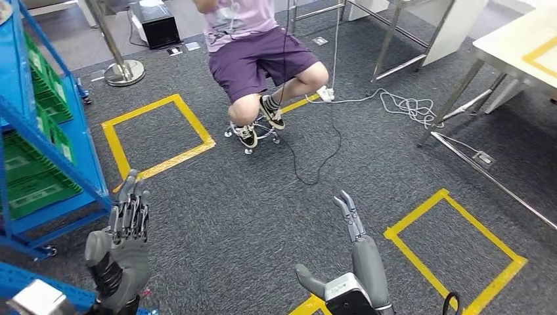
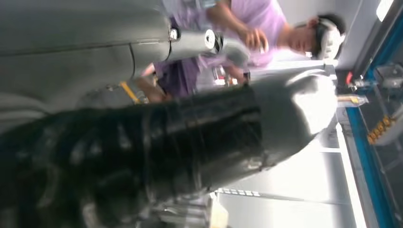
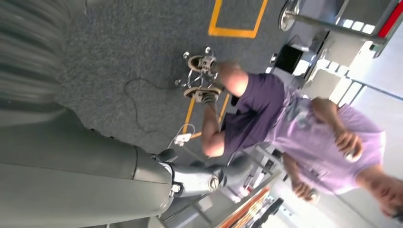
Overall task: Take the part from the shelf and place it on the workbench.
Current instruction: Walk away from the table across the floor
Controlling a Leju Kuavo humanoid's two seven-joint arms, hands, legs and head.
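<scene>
The blue shelf [image 1: 85, 151] stands at the left with green bins [image 1: 36, 177] on its levels; I cannot make out a part in them. My left hand [image 1: 125, 236] hangs beside the shelf's front corner, fingers straight and together, holding nothing. My right hand [image 1: 358, 259] is low in the middle, fingers extended and thumb spread, also holding nothing. The left wrist view is blurred, with my dark fingers [image 2: 166, 142] across it. My grey right hand [image 3: 85, 161] takes up one side of the right wrist view. A corner of a pale workbench [image 1: 519, 46] is at the far right.
A person in a purple shirt [image 1: 253, 46] sits on a wheeled stool [image 1: 253, 134] straight ahead. Yellow tape squares [image 1: 154, 134] mark the grey carpet, another [image 1: 456, 246] to the right. Cables [image 1: 394, 102] trail on the floor. A metal stand base [image 1: 125, 72] is beyond the shelf.
</scene>
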